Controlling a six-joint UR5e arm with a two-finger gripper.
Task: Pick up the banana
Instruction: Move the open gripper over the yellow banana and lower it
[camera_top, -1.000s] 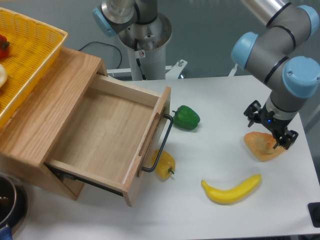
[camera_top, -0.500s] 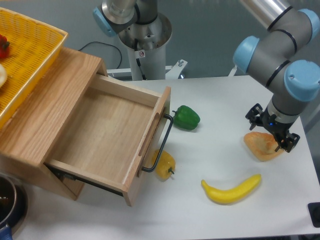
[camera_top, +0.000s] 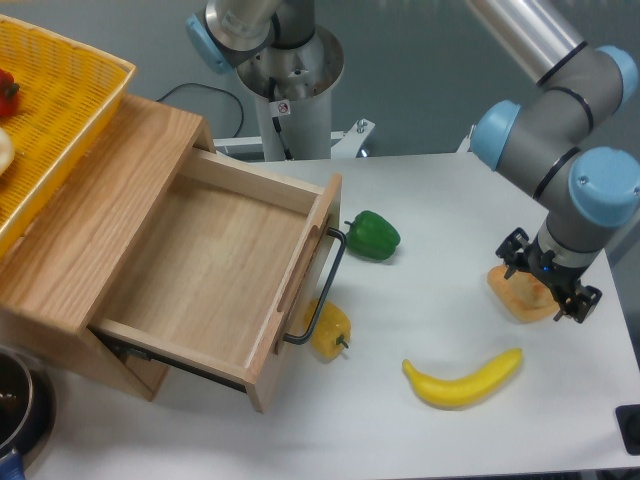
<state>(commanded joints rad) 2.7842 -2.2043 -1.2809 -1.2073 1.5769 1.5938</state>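
Fingers look apart, gripper (camera_top: 549, 287) low over the bread (camera_top: 520, 296), holding nothing. Banana (camera_top: 463, 380) lies on the table (camera_top: 430, 200) nearer the front edge, untouched. Step: approach. Next move needs a shift toward the banana's middle, then descent across its width.

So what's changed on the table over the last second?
Only the arm moved: the gripper drifted slightly right and down in the picture, over the bread slice. It has taken hold of nothing. The banana, green pepper, yellow pepper and open drawer lie where they were.
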